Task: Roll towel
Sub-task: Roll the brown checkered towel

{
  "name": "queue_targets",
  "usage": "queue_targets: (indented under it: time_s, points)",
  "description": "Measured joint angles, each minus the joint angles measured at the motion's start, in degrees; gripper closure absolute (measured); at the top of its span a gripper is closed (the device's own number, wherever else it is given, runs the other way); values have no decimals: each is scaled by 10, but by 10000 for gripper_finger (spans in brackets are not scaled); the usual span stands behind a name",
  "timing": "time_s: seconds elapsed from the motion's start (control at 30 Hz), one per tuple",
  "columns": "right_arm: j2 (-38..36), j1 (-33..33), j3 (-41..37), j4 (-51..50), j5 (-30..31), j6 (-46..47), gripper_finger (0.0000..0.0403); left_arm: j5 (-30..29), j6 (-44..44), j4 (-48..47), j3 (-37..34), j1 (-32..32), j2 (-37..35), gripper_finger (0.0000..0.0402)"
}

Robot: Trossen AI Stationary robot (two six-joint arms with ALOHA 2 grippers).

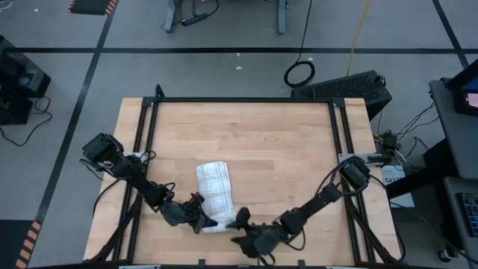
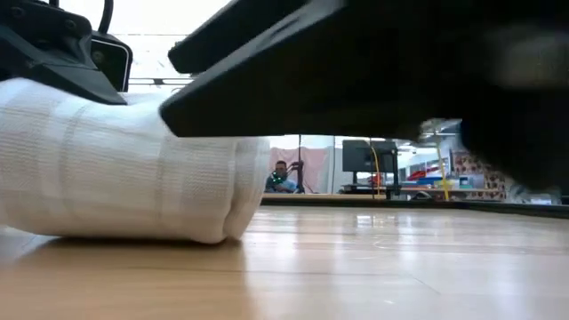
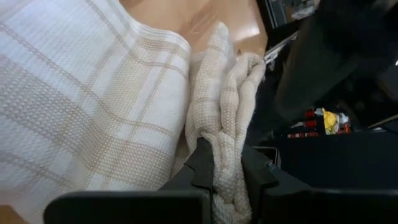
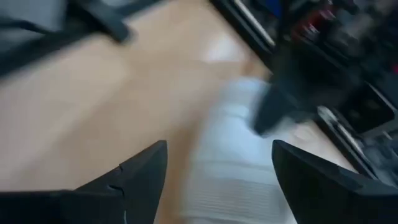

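Note:
The white towel [image 1: 213, 188] with a faint grid lies as a narrow folded strip on the wooden table [image 1: 261, 142], its near end bunched into a small roll [image 2: 124, 178]. My left gripper [image 1: 205, 219] is at that near end, on its left side, shut on the cloth [image 3: 225, 165]. My right gripper [image 1: 240, 219] is open just right of the same end. In the right wrist view its fingers [image 4: 219, 152] stand apart with the towel [image 4: 233, 180] ahead between them, not touching it. My left gripper pinches the bunched, several-layered near end of the towel [image 3: 227, 143] between its two fingers [image 3: 202, 163]. It comes in low from the table's left. The bunched end rests on the table, and the flat part of the towel [image 3: 81, 106] spreads away beside it.
A black frame [image 1: 239, 99] borders the table's far, left and right sides. Bare wood lies beyond the towel's far end and to its right. In the low view a person [image 2: 281, 176] shows in the room far behind the table.

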Motion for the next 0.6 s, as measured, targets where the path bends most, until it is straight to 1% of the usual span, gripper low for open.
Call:
queue_targets:
  time_s: [0.07,0.27,0.6]
  points:
    - [1,9,0,-10,-12,16,124,-6,10,5,0,0,0,370]
    - [12,4,0,-9,26,36,124,-11,29,11,0,0,0,370]
    - [13,-30,0,-12,8,62,124,-25,27,14,0,0,0,371]
